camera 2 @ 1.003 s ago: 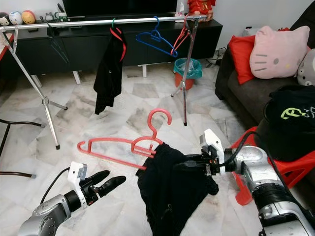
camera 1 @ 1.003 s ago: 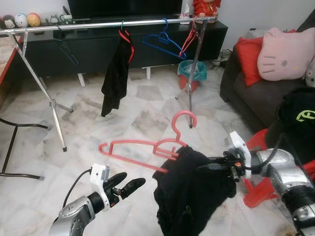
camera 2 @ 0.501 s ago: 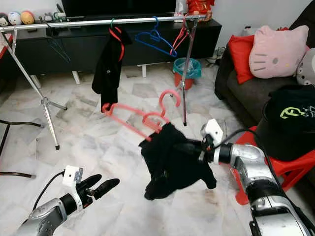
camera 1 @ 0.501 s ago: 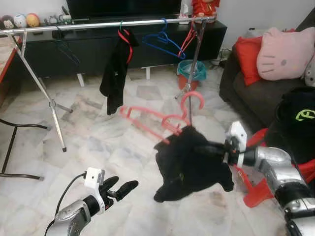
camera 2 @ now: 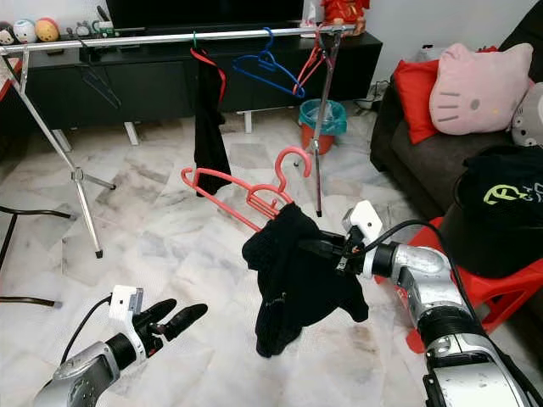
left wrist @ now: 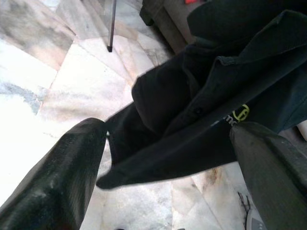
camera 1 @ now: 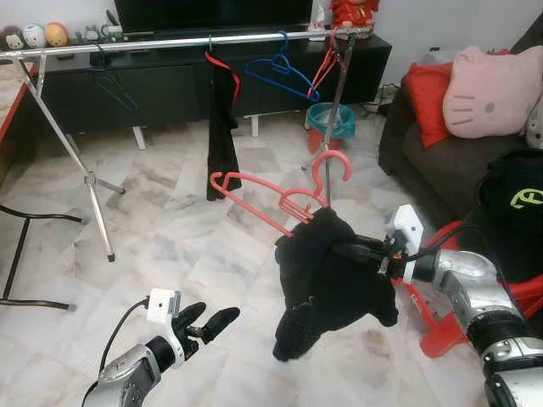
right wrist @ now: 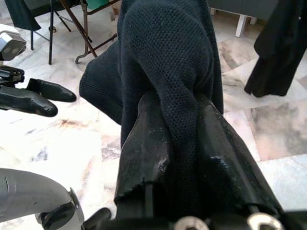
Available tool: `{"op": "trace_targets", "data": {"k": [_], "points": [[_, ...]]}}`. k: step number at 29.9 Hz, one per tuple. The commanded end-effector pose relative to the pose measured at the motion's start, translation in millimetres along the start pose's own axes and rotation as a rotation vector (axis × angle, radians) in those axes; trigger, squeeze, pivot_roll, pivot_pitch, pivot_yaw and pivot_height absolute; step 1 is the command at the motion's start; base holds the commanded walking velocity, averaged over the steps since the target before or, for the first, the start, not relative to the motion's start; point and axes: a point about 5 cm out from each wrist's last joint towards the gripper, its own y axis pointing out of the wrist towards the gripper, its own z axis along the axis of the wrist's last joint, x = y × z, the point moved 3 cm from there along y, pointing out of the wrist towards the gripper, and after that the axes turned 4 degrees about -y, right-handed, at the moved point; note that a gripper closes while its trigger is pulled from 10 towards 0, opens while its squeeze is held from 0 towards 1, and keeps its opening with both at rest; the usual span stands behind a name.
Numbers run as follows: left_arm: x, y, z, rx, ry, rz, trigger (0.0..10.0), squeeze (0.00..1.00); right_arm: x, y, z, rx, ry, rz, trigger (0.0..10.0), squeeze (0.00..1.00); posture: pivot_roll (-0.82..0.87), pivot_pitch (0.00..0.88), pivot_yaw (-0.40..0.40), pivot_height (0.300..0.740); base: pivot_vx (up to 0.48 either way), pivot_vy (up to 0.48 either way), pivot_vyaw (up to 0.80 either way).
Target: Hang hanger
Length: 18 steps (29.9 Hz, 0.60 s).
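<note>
A pink hanger (camera 1: 271, 199) carries a black knit garment (camera 1: 327, 284) and hangs in the air over the floor, its hook up. My right gripper (camera 1: 335, 248) is shut on the garment just below the hanger; in the right wrist view both fingers (right wrist: 148, 143) pinch the knit cloth (right wrist: 168, 57). My left gripper (camera 1: 212, 322) is held well above the floor, left of the garment, open and holding nothing. Ahead stands the silver clothes rail (camera 1: 170, 41), bearing a black garment on a red hanger (camera 1: 222, 127), a blue hanger (camera 1: 280, 72) and red hangers (camera 1: 327, 64).
The rail's crossed legs (camera 1: 93, 186) and right post (camera 1: 335, 119) stand on the marble floor. On the right are a dark sofa with a pink cushion (camera 1: 492, 89), a black garment (camera 1: 513, 199) and a red stool (camera 1: 450, 326). A teal bin (camera 1: 331, 123) and a TV console (camera 1: 170, 85) lie behind.
My right gripper has lifted the hanger and garment and carried them forward and right, toward the rail. The left gripper has dropped lower. The black garment on the rail has turned edge-on.
</note>
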Motion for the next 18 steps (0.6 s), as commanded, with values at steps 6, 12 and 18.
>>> {"op": "trace_targets", "data": {"k": [6, 12, 18], "points": [[1.8, 1.9, 1.7, -0.003, 0.000, -0.001, 10.0, 0.00, 2.6, 1.2, 7.2, 0.036, -0.033, -0.011, 10.0, 0.00, -0.04, 0.054, -0.045, 0.740, 0.000, 0.266, 0.72], [3.0, 2.5, -1.8, -0.019, 0.032, -0.001, 10.0, 0.00, 1.1, 2.6, 6.9, 0.044, -0.025, -0.002, 10.0, 0.00, -0.04, 0.055, -0.044, 0.740, 0.000, 0.044, 0.80], [5.3, 4.3, -1.2, -0.015, 0.033, -0.006, 10.0, 0.00, 0.1, 2.4, 6.2, 0.047, -0.016, 0.011, 10.0, 0.00, -0.04, 0.054, -0.042, 0.740, 0.000, 0.000, 0.47]]}}
